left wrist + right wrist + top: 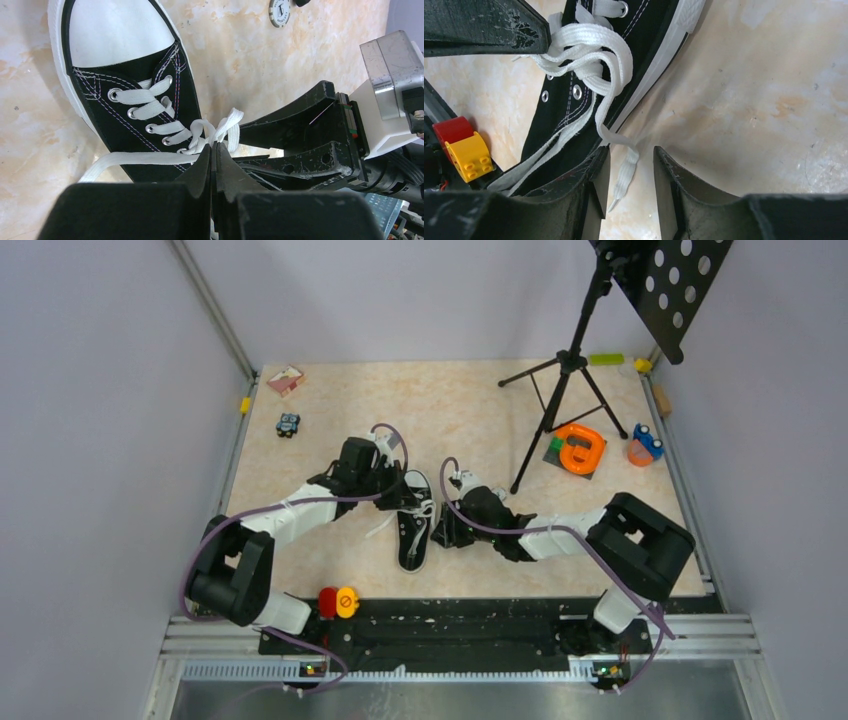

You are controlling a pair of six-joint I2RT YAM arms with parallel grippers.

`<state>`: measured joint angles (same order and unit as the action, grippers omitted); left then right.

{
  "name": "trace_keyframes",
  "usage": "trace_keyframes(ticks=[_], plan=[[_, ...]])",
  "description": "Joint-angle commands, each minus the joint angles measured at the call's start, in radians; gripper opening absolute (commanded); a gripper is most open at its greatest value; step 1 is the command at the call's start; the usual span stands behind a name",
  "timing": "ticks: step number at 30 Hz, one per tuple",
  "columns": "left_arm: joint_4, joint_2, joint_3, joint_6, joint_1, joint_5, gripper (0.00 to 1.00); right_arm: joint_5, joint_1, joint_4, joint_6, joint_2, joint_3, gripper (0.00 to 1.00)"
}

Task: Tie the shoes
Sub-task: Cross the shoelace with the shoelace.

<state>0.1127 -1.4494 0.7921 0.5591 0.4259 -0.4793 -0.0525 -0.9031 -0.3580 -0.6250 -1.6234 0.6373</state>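
Observation:
One black sneaker (414,540) with a white toe cap (115,35) lies mid-table between the arms, toe away from the arm bases. Its white laces (150,107) are crossed in a loose knot (589,60) over the eyelets. My left gripper (214,146) is shut on a lace strand at that knot, just over the shoe's tongue (398,498). On the shoe's right side, my right gripper (631,152) is open. A free lace end (624,175) lies on the table between its fingers, touching neither. In the top view the right gripper (445,525) sits low beside the sole.
A black tripod stand (560,390) rises at back right, with an orange tool (580,448) and a small blue-orange toy (645,445) beside it. Red and yellow bricks (338,602) sit at the front edge. A blue toy (288,424) and pink card (285,380) lie back left.

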Motion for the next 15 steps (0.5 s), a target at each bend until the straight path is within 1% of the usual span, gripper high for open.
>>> trace_keyframes(ticks=[1,3,9,11,15], plan=[[-0.027,0.012,0.034,-0.004,-0.004,-0.004,0.0,0.026,-0.013,-0.11,0.045,-0.033,0.034,0.37],[-0.025,0.012,0.033,-0.005,-0.004,-0.003,0.0,0.031,-0.013,-0.115,0.05,-0.035,0.035,0.32],[-0.025,0.009,0.033,-0.007,-0.004,-0.004,0.0,0.02,-0.014,-0.127,0.062,-0.022,0.033,0.06],[-0.025,0.011,0.032,-0.008,-0.004,-0.002,0.0,0.016,-0.014,-0.125,0.068,-0.012,0.033,0.0],[-0.025,0.011,0.033,-0.008,-0.004,-0.004,0.0,0.011,-0.013,-0.108,0.079,0.011,0.039,0.0]])
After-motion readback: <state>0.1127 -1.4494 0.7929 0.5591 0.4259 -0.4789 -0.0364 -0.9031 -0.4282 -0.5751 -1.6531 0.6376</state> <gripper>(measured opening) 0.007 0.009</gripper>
